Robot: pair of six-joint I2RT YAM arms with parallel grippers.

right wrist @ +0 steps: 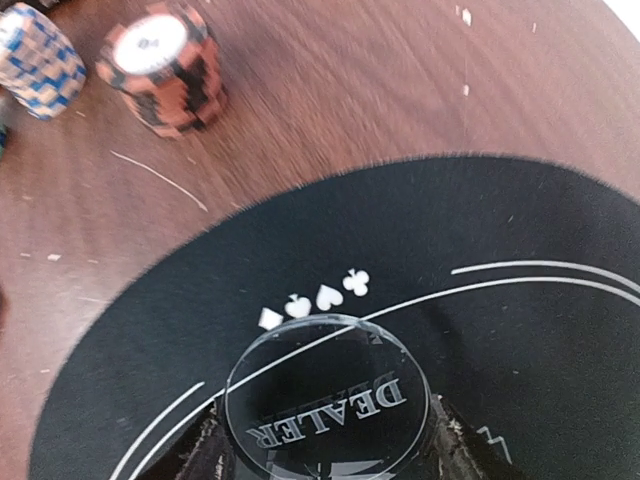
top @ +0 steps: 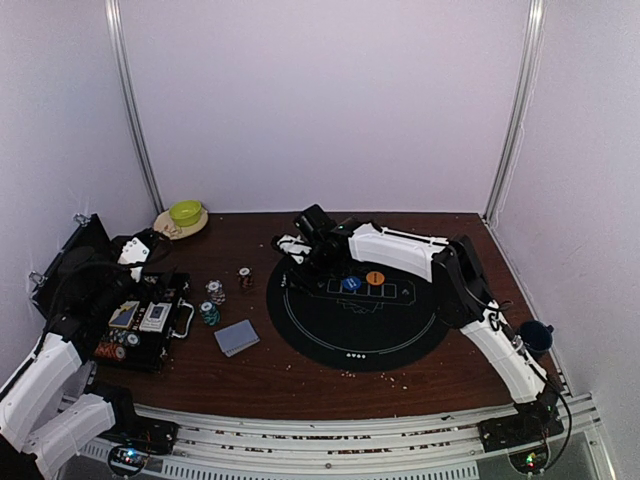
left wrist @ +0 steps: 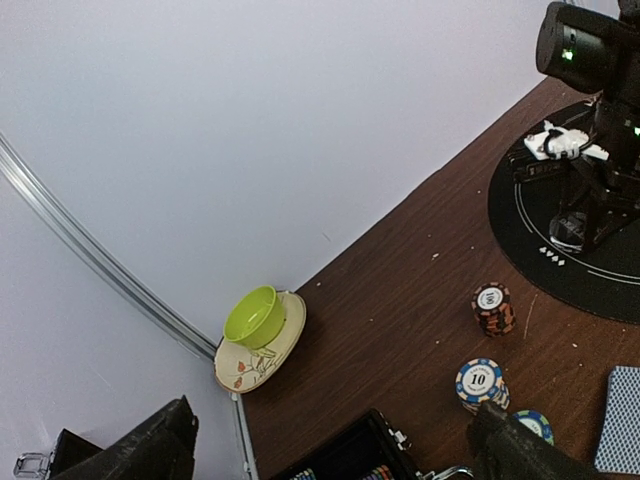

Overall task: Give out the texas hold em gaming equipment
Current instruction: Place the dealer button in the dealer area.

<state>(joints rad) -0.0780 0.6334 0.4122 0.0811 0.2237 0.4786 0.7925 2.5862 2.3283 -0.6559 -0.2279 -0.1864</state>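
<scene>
place: robot lab booth | signs: white walls (top: 320, 100), aluminium posts (top: 135, 110), wooden table (top: 300, 378)

Overhead; wrists close (mat (top: 340, 332) shared).

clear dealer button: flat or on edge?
Flat: the dealer button shows its full round face, between the fingers of the right gripper, over the black mat. Mat contact: cannot tell.

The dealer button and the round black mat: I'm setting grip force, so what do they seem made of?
The dealer button looks like clear, glossy acrylic or a similar hard plastic: the mat's white line shows through it. The mat looks like matte black felt or cloth-topped rubber, with a slightly fuzzy edge and printed white markings; which of the two is unclear.
</scene>
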